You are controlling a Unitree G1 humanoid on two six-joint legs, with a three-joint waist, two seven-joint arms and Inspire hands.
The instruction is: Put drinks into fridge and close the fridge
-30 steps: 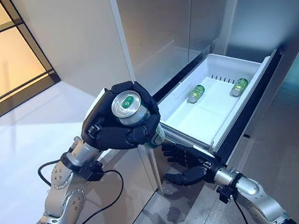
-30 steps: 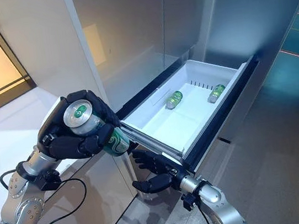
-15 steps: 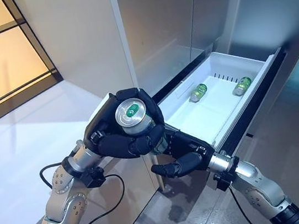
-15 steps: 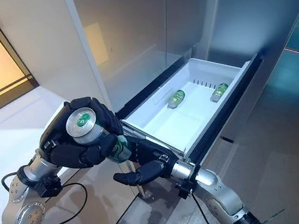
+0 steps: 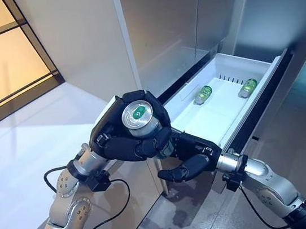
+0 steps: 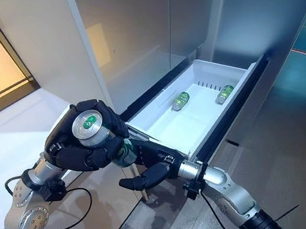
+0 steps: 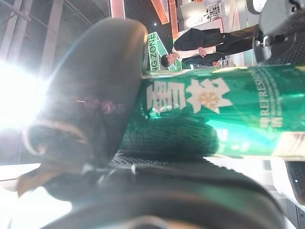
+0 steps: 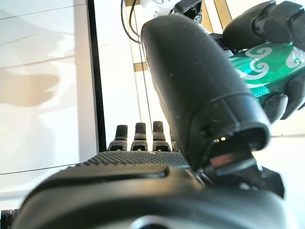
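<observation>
progress: two green drink cans [image 5: 201,94] [image 5: 245,88] already lie in the white pull-out fridge drawer [image 5: 260,67], which stands open. third green can with silver top [image 5: 140,119] clasped in left hand [image 5: 124,144], near the drawer's front corner; right hand [image 5: 192,157] relaxed, empty, just below. placing and closing remain.

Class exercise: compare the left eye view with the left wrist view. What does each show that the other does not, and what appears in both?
Only the left eye view shows the open white fridge drawer with two green cans lying in it, one nearer the robot's left and one nearer its right, and the right hand, fingers relaxed, just below the held can. Only the left wrist view shows the print along the held can's side and a person in dark clothes beyond it. Both show the left hand curled round a green can.
</observation>
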